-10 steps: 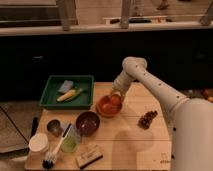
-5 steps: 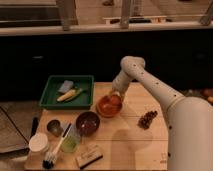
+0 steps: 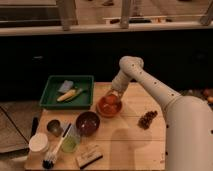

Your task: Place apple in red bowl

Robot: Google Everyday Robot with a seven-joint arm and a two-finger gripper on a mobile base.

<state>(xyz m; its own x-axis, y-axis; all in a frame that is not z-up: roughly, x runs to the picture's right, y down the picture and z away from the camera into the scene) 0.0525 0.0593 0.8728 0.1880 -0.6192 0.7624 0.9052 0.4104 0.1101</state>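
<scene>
The red bowl, shallow and orange-red, stands on the wooden table near its middle. My gripper hangs at the end of the white arm, right over the bowl's far rim. The apple, small and pale orange, shows just under the gripper, inside the far part of the bowl. Whether the gripper still touches the apple I cannot tell.
A green tray at the back left holds a blue sponge and a long yellow item. A dark maroon bowl stands in front of the red bowl. A grape cluster lies to the right. Cups, a brush and a block crowd the front left.
The arm and gripper have stayed over the red bowl's far rim, and the apple remains under the gripper in the bowl. Nothing on the table has shifted.
</scene>
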